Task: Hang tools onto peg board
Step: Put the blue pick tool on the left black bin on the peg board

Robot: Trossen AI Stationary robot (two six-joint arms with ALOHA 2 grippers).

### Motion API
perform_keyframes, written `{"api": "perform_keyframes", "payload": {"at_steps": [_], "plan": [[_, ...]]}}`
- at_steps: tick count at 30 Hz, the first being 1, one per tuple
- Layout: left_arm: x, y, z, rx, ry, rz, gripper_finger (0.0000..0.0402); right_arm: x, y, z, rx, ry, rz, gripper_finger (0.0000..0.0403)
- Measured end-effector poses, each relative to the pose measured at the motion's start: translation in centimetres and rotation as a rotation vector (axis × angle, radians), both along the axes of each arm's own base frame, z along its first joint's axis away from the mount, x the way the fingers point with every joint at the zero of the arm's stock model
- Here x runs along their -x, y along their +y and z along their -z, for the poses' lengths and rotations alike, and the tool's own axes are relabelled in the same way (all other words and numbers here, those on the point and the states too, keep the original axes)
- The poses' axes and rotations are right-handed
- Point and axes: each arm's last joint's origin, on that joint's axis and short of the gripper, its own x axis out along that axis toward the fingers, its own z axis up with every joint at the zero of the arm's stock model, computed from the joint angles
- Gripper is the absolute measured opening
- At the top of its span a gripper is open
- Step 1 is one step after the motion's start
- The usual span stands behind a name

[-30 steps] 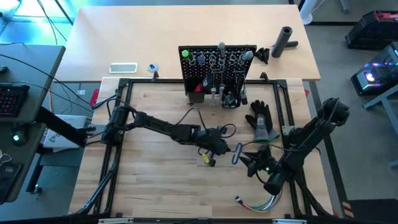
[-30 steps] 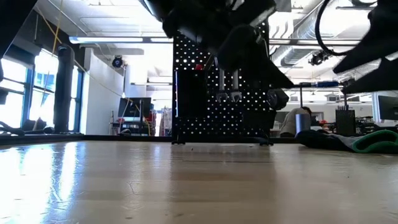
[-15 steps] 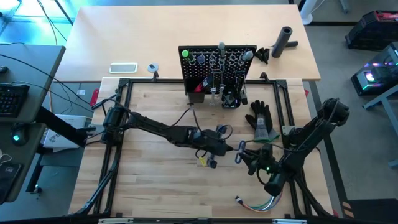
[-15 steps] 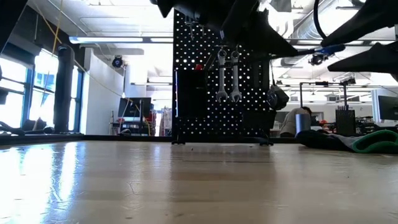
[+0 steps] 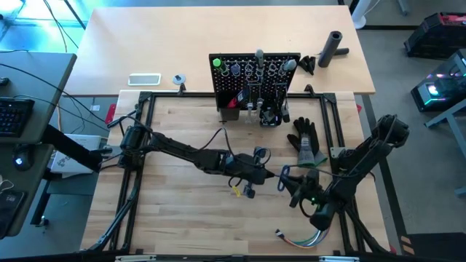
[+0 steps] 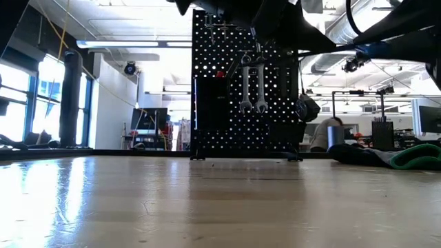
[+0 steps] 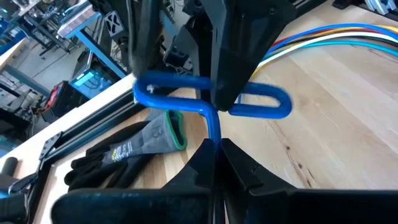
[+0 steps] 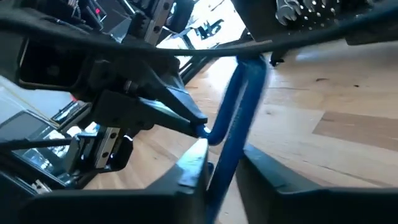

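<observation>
A blue loop-shaped tool [image 7: 211, 102] is being handed over above the table [image 5: 182, 218], well short of the peg board [image 5: 254, 76]. It is pinched in the left pincer [image 5: 263, 174], while the right pincer [image 5: 289, 182] is pressed around its loop. Release by the left pincer seems called for next, then carriage to a free hook.

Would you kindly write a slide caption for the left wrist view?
Left gripper and right gripper both grip a blue looped metal tool above the wooden table.
</observation>
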Motion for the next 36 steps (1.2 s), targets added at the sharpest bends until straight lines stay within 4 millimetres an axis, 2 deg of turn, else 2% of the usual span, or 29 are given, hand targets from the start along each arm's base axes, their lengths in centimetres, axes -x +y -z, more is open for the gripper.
{"api": "perform_keyframes", "payload": {"at_steps": [4,15,24,29,36], "plan": [[-0.1,0.1,-0.1,-0.003,-0.015,-0.005,0.0005,-0.2,0.3,-0.2,0.039,0.030,-0.028,0.0019],[0.2,0.3,0.2,-0.032,0.037,-0.030,0.0002,-1.4,0.0,-0.7,0.111,0.097,-0.066,0.0016],[0.6,0.6,0.8,-0.104,0.108,-0.148,0.0003,-0.8,-0.8,-3.2,0.182,0.112,-0.106,0.0016],[0.9,0.7,0.9,-0.082,0.140,-0.162,0.0040,-1.0,-1.5,-4.2,0.191,0.166,-0.187,0.0016],[2.2,0.8,-0.9,-0.031,0.169,-0.158,0.0118,-2.1,-3.0,-4.5,0.195,0.278,-0.322,0.0016]]}}
